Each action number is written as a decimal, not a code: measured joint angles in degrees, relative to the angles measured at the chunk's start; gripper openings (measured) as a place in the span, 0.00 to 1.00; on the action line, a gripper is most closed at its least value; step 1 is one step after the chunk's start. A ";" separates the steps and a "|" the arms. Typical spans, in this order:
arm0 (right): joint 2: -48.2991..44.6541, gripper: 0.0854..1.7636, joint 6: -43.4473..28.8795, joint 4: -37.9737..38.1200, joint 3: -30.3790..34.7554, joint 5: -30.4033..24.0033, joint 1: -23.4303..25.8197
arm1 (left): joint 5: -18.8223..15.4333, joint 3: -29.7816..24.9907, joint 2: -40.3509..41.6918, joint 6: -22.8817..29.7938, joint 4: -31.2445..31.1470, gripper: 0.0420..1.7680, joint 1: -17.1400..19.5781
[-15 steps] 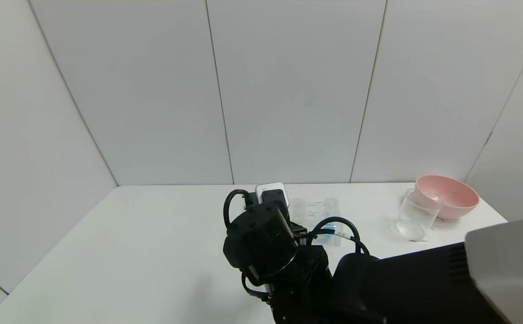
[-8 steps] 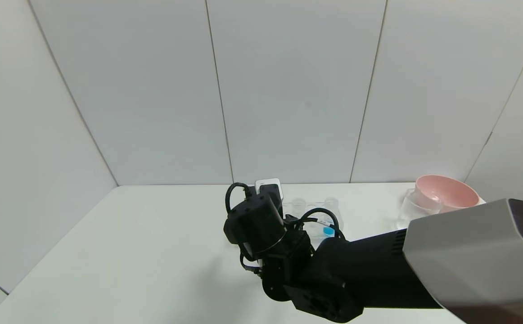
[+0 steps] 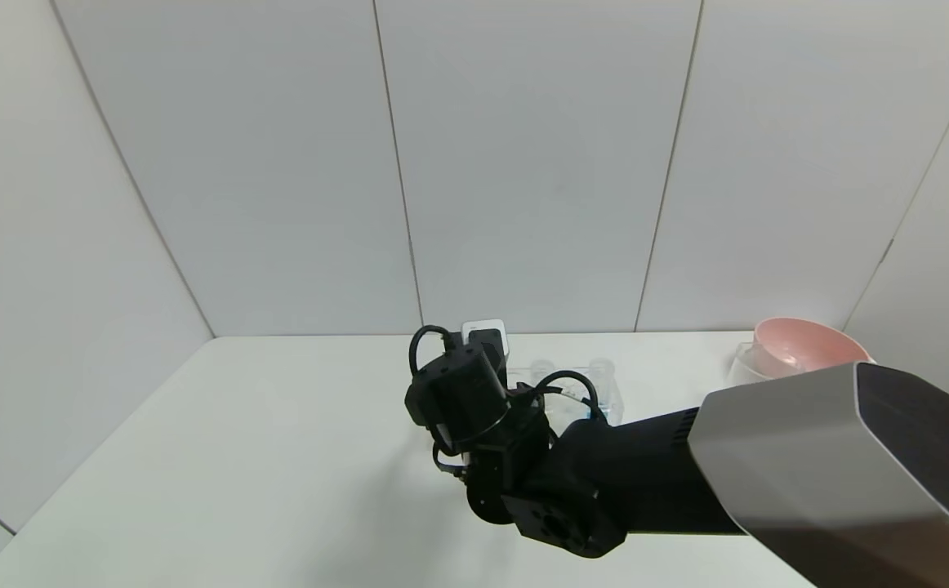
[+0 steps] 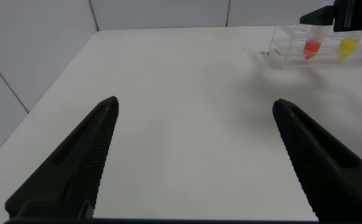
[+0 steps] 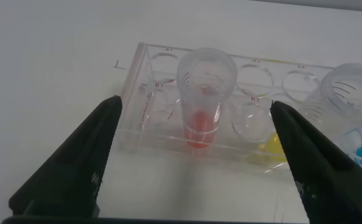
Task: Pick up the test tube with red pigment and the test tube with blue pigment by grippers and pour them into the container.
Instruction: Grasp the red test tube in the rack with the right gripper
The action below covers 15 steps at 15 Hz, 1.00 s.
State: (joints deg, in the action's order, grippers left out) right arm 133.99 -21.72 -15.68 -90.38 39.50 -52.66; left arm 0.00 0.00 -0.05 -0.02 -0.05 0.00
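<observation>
My right gripper (image 5: pixel 194 104) is open and hangs just in front of the clear tube rack (image 5: pixel 144 93). The test tube with red pigment (image 5: pixel 200 102) stands in the rack straight ahead, in line with the gap between the jaws and untouched. The test tube with blue pigment (image 5: pixel 355 99) stands at the rack's other end. In the head view the right gripper (image 3: pixel 487 351) covers the rack's left end (image 3: pixel 605 384). The container (image 3: pixel 740 363) is a clear beaker, mostly hidden behind my right forearm. My left gripper (image 4: pixel 194 101) is open and empty over bare table, far from the rack (image 4: pixel 280 50).
A yellow-liquid tube (image 5: pixel 265 140) stands between the red and blue ones. A pink bowl (image 3: pixel 805 343) sits right behind the beaker at the table's far right. My right forearm (image 3: pixel 768 474) spans the near right of the table. White walls close off the back.
My right arm has reached forward towards the rack. Its forearm now covers most of the beaker and more of the rack.
</observation>
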 joint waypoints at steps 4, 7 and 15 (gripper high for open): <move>1.16 0.97 0.44 -0.41 -1.13 0.07 0.51 | 0.00 0.00 0.00 -0.02 -0.02 1.00 0.00; 2.17 0.97 0.55 -0.16 -2.61 0.05 0.85 | 0.00 0.00 0.00 0.00 0.02 1.00 0.00; 3.52 0.88 1.54 -0.20 -4.49 0.05 0.95 | 0.00 0.00 0.00 0.00 -0.02 1.00 0.00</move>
State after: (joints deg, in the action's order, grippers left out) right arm 137.51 -20.19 -15.87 -94.87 39.55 -51.71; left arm 0.00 0.00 -0.05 -0.02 -0.07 0.00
